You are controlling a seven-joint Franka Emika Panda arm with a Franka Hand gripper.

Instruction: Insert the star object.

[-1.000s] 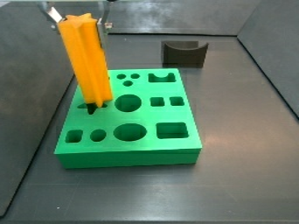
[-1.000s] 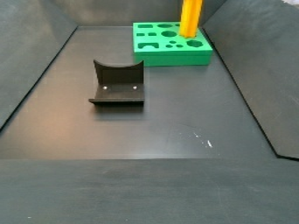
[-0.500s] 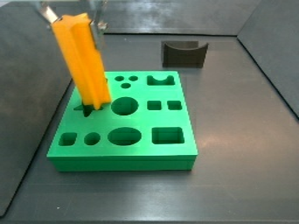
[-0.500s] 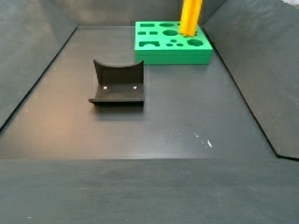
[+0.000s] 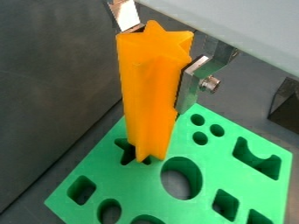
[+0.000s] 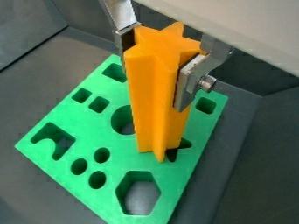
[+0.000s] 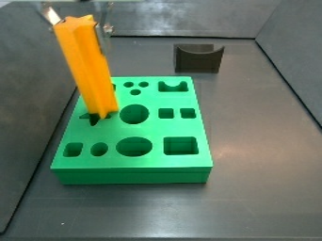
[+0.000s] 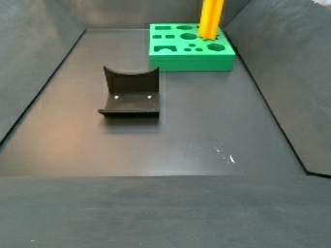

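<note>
The star object [image 7: 86, 68] is a long orange ridged prism, also seen in both wrist views [image 5: 152, 87] [image 6: 158, 96] and in a side view [image 8: 211, 17]. My gripper [image 5: 158, 52] [image 6: 158, 59] [image 7: 78, 19] is shut on its upper end, one silver finger [image 6: 190, 80] on each side. The prism leans slightly. Its lower end rests at the star-shaped hole [image 5: 126, 156] near one edge of the green block [image 7: 189, 168] [image 8: 175, 60] [image 6: 47, 131]. How deep it sits cannot be told.
The green block has several other holes, round, square and hexagonal. A dark grey block with a curved notch [image 7: 199, 56] [image 8: 130, 92] stands on the dark floor apart from the green block. Dark walls enclose the floor.
The top of the star object has leaned a little further over with my gripper. The green block has shifted slightly. The grip is unchanged.
</note>
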